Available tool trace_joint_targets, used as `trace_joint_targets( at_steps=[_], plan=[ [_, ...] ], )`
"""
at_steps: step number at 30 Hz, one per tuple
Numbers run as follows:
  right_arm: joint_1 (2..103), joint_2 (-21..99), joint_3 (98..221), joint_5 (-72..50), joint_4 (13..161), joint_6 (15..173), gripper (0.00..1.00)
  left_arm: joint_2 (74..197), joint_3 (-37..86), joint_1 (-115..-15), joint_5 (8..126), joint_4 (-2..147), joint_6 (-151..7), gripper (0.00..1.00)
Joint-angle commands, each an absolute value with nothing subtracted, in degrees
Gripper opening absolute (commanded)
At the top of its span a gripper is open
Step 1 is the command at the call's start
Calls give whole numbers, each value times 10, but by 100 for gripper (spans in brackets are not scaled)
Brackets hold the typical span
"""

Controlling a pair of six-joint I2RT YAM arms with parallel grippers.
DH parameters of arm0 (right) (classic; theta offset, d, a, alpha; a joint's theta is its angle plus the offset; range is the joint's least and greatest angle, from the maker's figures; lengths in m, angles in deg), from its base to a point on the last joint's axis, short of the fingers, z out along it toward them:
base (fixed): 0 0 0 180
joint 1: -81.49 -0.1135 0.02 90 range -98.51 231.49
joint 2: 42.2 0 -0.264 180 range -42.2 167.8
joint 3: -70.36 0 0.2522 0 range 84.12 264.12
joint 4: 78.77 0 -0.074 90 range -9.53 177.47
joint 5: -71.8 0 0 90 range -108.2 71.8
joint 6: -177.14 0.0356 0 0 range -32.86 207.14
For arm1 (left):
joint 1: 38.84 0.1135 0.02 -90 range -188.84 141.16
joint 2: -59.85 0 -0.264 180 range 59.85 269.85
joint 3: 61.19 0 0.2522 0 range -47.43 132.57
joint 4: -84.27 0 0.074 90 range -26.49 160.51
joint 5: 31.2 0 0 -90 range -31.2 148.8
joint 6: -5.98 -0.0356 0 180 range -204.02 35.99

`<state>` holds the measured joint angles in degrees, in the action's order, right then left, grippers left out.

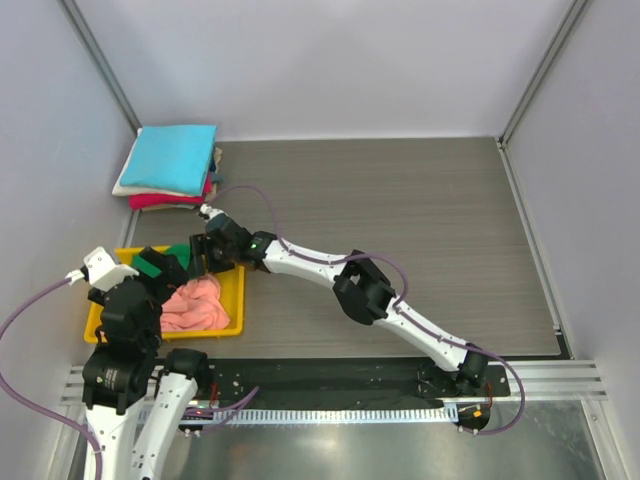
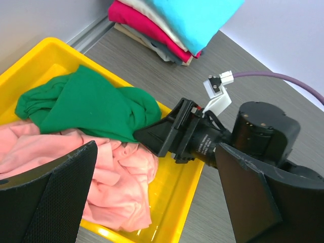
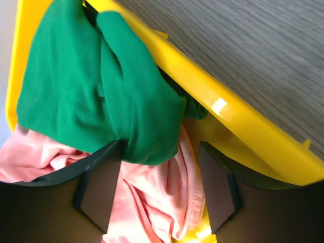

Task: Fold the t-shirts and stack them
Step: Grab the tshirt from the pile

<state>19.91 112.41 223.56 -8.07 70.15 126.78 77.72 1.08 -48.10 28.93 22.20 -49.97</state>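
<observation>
right pincer (image 3: pixel 159 187) spread around green t-shirt (image 3: pixel 101 86), lengthwise along yellow tray (image 3: pixel 243 136) wall

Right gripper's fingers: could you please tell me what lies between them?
The right wrist view shows a bunched fold of the green t-shirt between the fingers of the right gripper, with the pink t-shirt below it in the yellow tray.

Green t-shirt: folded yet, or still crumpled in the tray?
Crumpled, not folded: the green t-shirt lies bunched in the yellow tray over the pink t-shirt, unlike the folded stack behind.
</observation>
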Motion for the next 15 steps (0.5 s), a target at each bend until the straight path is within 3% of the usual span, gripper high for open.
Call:
trace_joint_targets(
  at_steps=[1,3,5,6,9,11,15],
  plan=[
    [201,1133,2265,-103,752,1281,65,772,10,-478,298,242,-509,100],
    [199,1131,2260,-108,770,1283,50,772,9,-478,299,243,-510,100],
    [196,1125,2254,-119,784,1281,41,772,9,-478,299,242,-511,100],
    [196,1121,2251,-121,790,1281,29,773,9,-477,301,243,-511,100],
    [192,1101,2240,-128,816,1280,9,774,9,-474,304,244,-512,100],
    [187,1088,2239,-135,825,1268,2,776,9,-471,307,244,-513,100],
    [178,1041,2231,-149,830,1236,1,775,13,-467,304,238,-516,100]
  ],
)
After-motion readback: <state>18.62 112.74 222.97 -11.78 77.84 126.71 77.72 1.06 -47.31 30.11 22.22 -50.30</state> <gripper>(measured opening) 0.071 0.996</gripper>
